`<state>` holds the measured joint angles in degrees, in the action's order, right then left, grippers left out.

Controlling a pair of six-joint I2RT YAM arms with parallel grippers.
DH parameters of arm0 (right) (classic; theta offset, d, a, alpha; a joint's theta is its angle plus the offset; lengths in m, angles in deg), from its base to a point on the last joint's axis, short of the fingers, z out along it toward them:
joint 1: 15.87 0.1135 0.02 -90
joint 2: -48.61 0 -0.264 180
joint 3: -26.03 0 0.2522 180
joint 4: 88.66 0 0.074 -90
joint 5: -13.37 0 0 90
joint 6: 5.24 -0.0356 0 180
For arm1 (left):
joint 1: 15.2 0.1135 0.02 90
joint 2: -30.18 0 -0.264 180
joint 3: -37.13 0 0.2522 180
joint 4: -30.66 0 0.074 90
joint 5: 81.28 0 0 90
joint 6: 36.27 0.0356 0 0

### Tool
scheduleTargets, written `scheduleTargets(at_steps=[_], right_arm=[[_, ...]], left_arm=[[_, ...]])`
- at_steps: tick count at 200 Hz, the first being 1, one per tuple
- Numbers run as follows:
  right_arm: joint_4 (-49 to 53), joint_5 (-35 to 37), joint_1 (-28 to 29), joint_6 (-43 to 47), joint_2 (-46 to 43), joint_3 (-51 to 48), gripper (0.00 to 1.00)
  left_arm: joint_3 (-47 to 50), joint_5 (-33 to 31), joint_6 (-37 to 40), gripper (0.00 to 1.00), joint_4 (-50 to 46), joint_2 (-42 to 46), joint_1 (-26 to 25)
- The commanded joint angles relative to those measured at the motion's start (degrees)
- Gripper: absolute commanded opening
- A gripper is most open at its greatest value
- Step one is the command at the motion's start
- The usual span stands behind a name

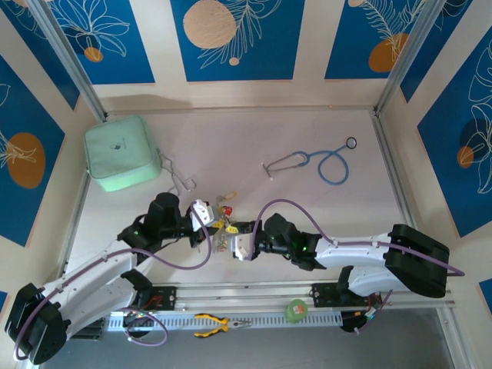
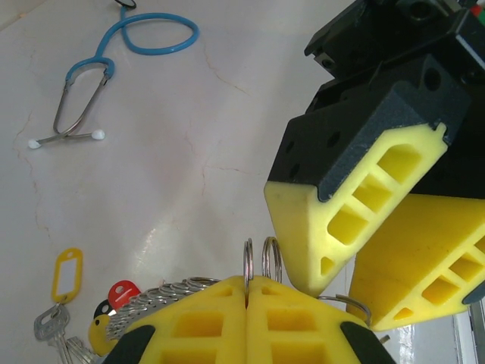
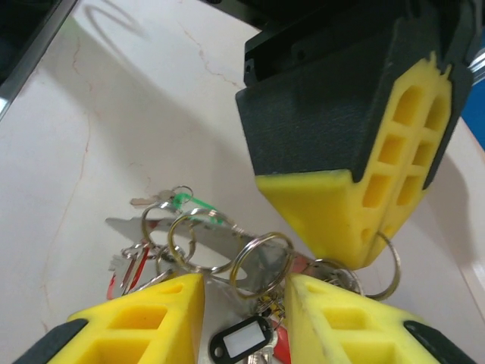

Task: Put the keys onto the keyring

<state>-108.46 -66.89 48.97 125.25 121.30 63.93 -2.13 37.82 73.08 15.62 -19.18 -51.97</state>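
My left pincer [image 2: 247, 283], ribbed yellow plastic, is pinched tight on thin silvery wire split rings [image 2: 270, 260]; my right pincer [image 3: 246, 287] stands half-wide above tangled silvery keys [image 3: 130, 225].

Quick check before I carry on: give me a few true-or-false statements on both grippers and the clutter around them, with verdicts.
1. The left gripper is shut on metal rings of the keys. True.
2. The right gripper is clamped shut. False: its jaws stand apart, with rings between them.
3. The stethoscope lies on the mint box. False: it lies on the table, apart from the box.
4. Yellow-handled pliers lie at the near edge. True.
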Motion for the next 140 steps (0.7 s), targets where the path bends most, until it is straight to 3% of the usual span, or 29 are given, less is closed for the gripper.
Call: scheduleTargets(at_steps=[1, 97, 140], right_arm=[[-4.6, 2.1, 0.5, 0.3, 1.0, 1.2, 0.34], [-4.7, 2.9, 0.5, 0.6, 0.3, 0.8, 0.20], [-4.3, 2.6, 0.3, -0.1, -0.1, 0.8, 0.03]], left_arm=[[-0.6, 2.1, 0.0, 0.00, 0.7, 0.3, 0.5], [-0.8, 2.5, 0.3, 0.00, 0.1, 0.4, 0.5], [-0.9, 2.4, 0.4, 0.00, -0.3, 0.4, 0.6]])
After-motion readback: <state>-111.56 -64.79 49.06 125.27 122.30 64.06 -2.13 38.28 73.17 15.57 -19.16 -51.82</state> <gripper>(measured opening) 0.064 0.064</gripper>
